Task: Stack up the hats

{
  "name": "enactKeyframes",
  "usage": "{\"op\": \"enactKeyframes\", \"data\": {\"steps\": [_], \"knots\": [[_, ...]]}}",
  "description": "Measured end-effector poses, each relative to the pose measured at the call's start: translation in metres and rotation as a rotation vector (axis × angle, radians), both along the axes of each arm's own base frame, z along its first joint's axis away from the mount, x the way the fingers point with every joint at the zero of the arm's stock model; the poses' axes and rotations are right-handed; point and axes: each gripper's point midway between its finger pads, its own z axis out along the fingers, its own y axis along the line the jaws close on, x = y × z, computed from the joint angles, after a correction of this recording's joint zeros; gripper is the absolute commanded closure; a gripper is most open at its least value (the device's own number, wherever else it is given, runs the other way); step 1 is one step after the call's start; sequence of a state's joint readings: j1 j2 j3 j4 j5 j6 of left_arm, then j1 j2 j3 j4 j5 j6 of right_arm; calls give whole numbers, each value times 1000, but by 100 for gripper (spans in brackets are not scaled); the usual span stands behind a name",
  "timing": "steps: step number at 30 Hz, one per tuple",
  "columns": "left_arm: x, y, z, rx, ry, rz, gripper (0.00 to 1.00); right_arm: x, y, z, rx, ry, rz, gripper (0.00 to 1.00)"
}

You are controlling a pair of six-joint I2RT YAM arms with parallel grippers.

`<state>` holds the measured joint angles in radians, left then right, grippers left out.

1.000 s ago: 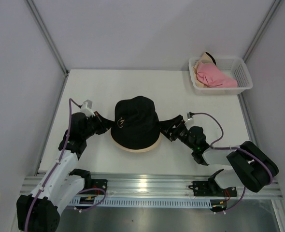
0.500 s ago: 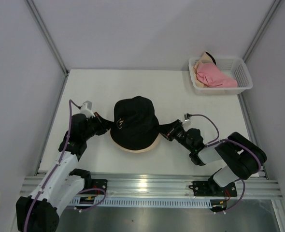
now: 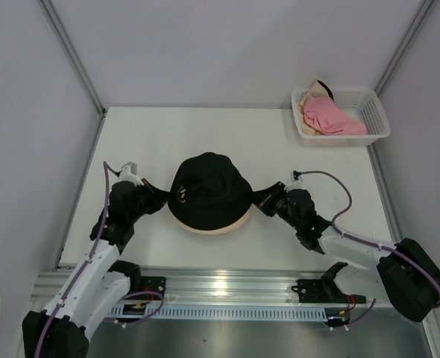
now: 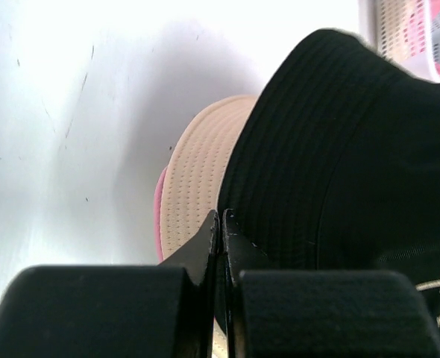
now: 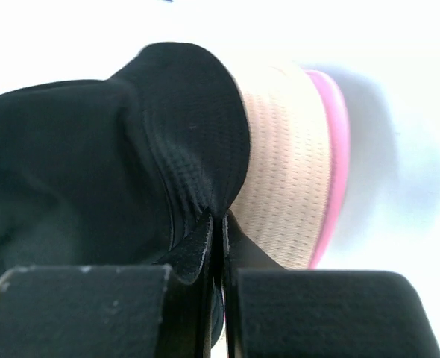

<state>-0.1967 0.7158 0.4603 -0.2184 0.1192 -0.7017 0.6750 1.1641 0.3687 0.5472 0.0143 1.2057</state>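
Bright, even overhead light fills the top view, with glare on the metal rail (image 3: pixel 224 281) at 6 o'clock. In both wrist views the tabletop (image 4: pixel 71 89) burns out white toward 12 o'clock, and a soft grey shadow fringes the dark black hat (image 4: pixel 339 164).

Top view: fixed high over the near edge of the desk (image 3: pixel 205 134), facing down and toward the far wall; distant, takes in the whole desk.
Left wrist view: low behind the left pincer (image 4: pixel 221 216), facing right, very near the black hat (image 4: pixel 339 149).
Right wrist view: low behind the right pincer (image 5: pixel 218 220), facing left, equally near.
Shared: all three see the black hat and the peach hat (image 4: pixel 198 186) beneath; top and left wrist views share the basket (image 3: pixel 373 112).
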Motion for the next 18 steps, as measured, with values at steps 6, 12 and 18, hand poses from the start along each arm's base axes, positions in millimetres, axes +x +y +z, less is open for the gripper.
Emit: {"op": "enactKeyframes", "data": {"steps": [6, 12, 18], "knots": [[1, -7, -14, -23, 38, 6, 99, 0, 7, -28, -62, 72, 33, 100], [1, -7, -10, -30, 23, 15, 99, 3, 25, -44, -60, 112, 111, 100], [-3, -4, -2, 9, 29, 2, 77, 2, 22, -36, -127, 83, 157, 97]]}}
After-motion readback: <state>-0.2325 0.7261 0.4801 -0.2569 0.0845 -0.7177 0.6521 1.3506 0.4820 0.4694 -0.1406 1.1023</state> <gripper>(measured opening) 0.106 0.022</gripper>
